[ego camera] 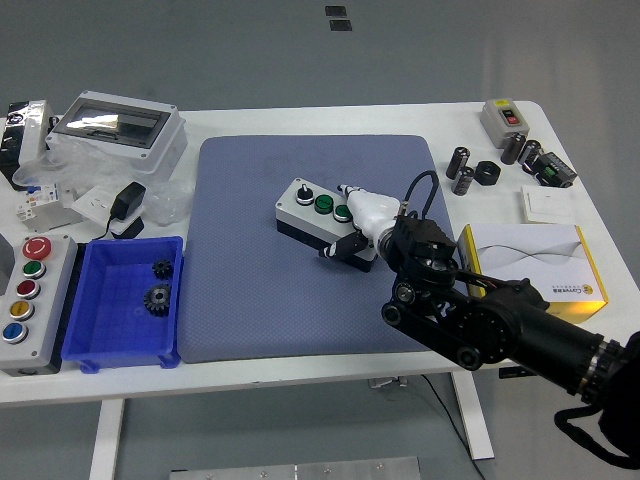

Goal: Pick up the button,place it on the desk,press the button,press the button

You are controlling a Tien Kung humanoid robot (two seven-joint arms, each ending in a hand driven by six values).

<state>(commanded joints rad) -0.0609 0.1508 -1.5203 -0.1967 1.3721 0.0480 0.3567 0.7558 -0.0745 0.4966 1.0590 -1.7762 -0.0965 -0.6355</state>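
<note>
The button box (pixel 308 212), grey with a black knob and two green buttons, lies at an angle in the middle of the blue mat (pixel 250 300). My right hand (pixel 352 222) comes in from the lower right and sits over the box's right end. Its white finger (pixel 362 205) lies stretched out on top, right beside the right-hand green button (pixel 342 211). A black finger (pixel 343 247) rests against the box's near side. The hand holds nothing. The box's right end is hidden under the hand. My left arm is out of sight.
A blue bin (pixel 125 310) with two gears stands left of the mat, next to a panel of coloured buttons (pixel 25 290). A clear-lidded enclosure (pixel 115 125) and packets lie at back left. A yellow-and-white box (pixel 530 260), small cylinders (pixel 462 170) and a switch box (pixel 503 117) lie on the right.
</note>
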